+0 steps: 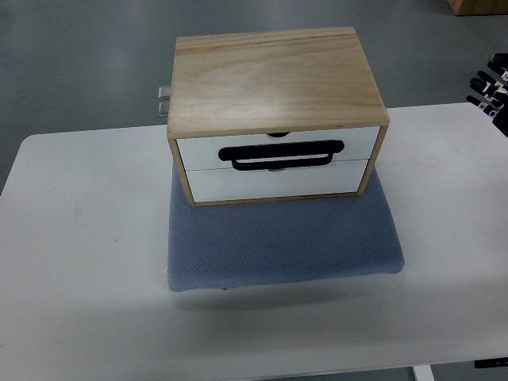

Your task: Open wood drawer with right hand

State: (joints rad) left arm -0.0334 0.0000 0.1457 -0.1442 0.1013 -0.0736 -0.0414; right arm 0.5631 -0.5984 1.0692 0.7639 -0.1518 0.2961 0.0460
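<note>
Even, diffuse overhead light, fairly bright, no hard shadows. Pale plywood top of the wooden drawer box (278,79) at upper centre shows a soft whitish sheen near its middle. White drawer fronts (278,163) slightly blown out, w/ little detail; black handle (282,154) reads crisp against them. Faint soft shadow under the blue-grey woven mat (286,238) along its lower edge on the white tabletop (79,262). Focus sharp at centre; black robot hand (494,91) at right edge is a bit soft. Mild colour noise on the grey floor (79,63).
</note>
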